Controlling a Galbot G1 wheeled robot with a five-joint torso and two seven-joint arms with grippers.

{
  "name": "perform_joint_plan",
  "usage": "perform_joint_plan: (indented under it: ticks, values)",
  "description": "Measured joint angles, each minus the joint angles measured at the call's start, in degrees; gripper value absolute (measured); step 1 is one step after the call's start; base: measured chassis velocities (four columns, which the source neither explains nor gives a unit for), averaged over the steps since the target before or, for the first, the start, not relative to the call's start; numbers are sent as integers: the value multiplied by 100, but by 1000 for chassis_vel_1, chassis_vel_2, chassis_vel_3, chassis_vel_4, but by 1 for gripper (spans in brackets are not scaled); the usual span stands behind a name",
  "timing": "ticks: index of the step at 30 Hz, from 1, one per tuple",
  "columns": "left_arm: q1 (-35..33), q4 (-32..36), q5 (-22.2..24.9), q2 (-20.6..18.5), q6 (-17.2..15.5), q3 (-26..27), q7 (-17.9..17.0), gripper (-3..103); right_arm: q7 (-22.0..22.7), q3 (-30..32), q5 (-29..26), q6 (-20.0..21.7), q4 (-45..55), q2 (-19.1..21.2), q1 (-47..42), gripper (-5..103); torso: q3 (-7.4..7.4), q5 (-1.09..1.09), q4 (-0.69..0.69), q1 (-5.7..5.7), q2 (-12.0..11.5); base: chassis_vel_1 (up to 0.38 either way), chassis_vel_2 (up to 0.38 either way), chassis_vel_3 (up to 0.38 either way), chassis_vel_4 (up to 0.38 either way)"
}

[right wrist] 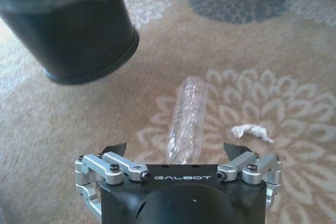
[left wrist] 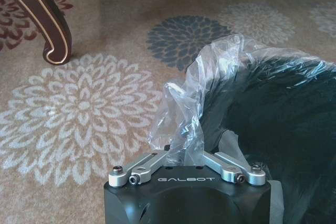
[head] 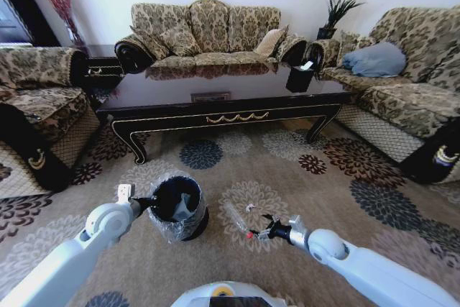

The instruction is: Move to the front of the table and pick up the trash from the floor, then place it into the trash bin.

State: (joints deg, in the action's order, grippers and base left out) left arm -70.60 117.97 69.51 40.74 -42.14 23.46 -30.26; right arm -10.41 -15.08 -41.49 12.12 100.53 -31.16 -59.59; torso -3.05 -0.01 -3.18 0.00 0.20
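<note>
While the left gripper (left wrist: 184,148) pinches the trash bin (head: 177,207) liner shut-fingered, the right gripper (right wrist: 176,148) gapes. The bottle (right wrist: 186,119) lies ahead of its fingers, crumpled paper (right wrist: 252,131) just beside.

Right gripper (right wrist: 176,153) spread wide short of bottle (right wrist: 186,119); paper (right wrist: 251,131) beside, bin (right wrist: 71,30) beyond, on carpet (right wrist: 273,51)

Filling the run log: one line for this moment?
left claw: shut on bin liner | right claw: open over bottle | paper: on carpet
</note>
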Motion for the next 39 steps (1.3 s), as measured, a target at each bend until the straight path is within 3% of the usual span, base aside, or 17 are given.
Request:
perform_joint_plan:
  ticks: [11, 20, 39]
  values:
    - [-49, 54, 118, -101, 0, 48, -91, 3, -112, -1027, -271, -158, -1020, -498, 875, 100, 0, 1, 1, 0, 0, 0, 0, 0, 0]
    - [-94, 34, 127, -130, 0, 36, -79, 3, -140, -1162, -274, -269, -1553, -983, 1010, 100, 0, 1, 2, 0, 0, 0, 0, 0, 0]
    - [-24, 7, 210, -84, 0, -10, -138, 3, -201, -1360, 79, -410, -2122, -1268, 1115, 100, 0, 1, 1, 0, 0, 0, 0, 0, 0]
